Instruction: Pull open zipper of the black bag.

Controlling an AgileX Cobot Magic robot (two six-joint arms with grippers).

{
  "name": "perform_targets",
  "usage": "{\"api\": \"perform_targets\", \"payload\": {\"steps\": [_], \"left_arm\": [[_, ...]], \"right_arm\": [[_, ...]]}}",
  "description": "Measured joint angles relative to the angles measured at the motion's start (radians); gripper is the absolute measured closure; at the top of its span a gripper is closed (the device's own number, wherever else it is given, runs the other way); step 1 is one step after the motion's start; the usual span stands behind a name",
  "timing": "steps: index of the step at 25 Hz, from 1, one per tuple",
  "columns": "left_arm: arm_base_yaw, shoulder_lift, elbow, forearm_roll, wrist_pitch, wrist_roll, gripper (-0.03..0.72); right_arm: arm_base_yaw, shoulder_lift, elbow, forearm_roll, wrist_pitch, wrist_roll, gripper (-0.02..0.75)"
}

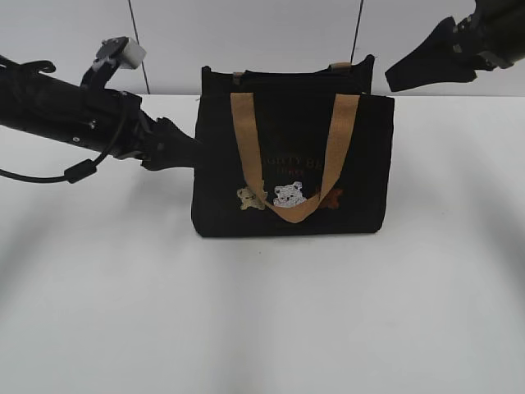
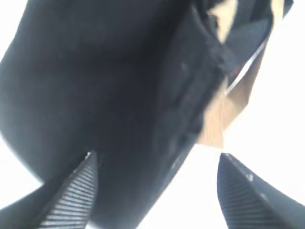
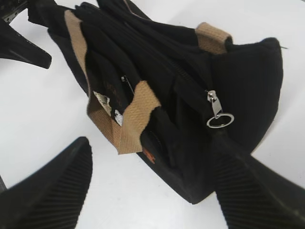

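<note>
The black bag (image 1: 291, 164) stands upright mid-table, tan handles (image 1: 340, 139) hanging over its bear pictures. My left gripper (image 1: 184, 149) is at the bag's left end. In the left wrist view it (image 2: 157, 155) is open, with the bag's dark fabric (image 2: 109, 95) spreading from the left finger into the gap. My right gripper (image 1: 402, 74) hangs above and to the right of the bag, clear of it. It (image 3: 151, 143) is open, with nothing gripped. The zipper's silver pull tab and ring (image 3: 215, 110) hang free at the bag's near end, just beyond the right finger (image 3: 252, 191).
White table (image 1: 262, 312) all around the bag, with a pale panelled wall (image 1: 246, 33) behind. The left arm (image 1: 66, 115) with its cable reaches in from the left edge. The left gripper's finger also shows in the right wrist view (image 3: 24, 47).
</note>
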Motion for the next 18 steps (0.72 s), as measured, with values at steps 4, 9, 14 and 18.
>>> {"api": "perform_targets", "payload": {"steps": [4,9,14,18], "left_arm": [[0.000,-0.091,0.009,0.223,-0.028,-0.237,0.104],[0.000,-0.242,0.064,0.427,-0.017,-0.467,0.111],[0.000,-0.424,0.153,0.623,-0.019,-0.700,0.111],[0.000,-0.584,0.234,0.728,-0.011,-0.845,0.111]], "right_arm": [[0.037,-0.064,0.000,-0.106,0.008,0.089,0.159],[0.140,-0.131,0.000,-0.311,0.034,0.299,0.156],[0.185,-0.218,0.023,-0.422,0.053,0.437,0.155],[0.187,-0.320,0.130,-0.436,0.049,0.462,0.154]]}}
